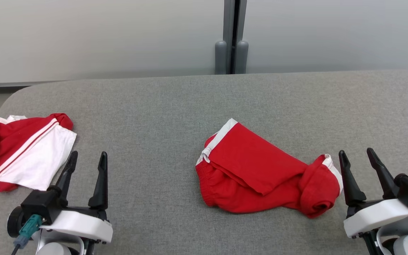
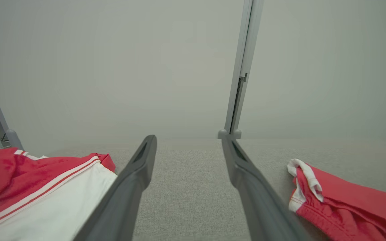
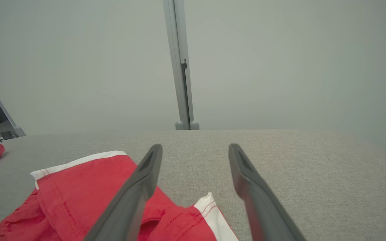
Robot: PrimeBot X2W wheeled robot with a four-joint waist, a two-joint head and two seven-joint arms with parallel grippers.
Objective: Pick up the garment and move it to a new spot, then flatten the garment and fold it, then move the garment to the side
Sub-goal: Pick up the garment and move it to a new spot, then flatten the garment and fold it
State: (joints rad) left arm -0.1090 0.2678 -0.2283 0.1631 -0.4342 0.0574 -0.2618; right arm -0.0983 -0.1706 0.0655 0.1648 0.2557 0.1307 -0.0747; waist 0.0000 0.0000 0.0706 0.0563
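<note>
A red garment (image 1: 260,170) with white trim, shaped like shorts, lies loosely folded and rumpled on the grey table (image 1: 161,106), right of centre. Its right end is rolled up just left of my right gripper (image 1: 356,152), which stands open and empty beside it. In the right wrist view the garment (image 3: 79,194) lies under and left of the open right gripper (image 3: 195,146). My left gripper (image 1: 88,154) is open and empty at the lower left, well apart from the garment. In the left wrist view the garment (image 2: 347,201) shows to the right of the left gripper (image 2: 189,140).
A second red and white piece of clothing (image 1: 27,152) lies crumpled at the table's left edge, just left of my left gripper; it shows as well in the left wrist view (image 2: 39,187). A pale wall with a grey post (image 1: 231,35) stands behind the table.
</note>
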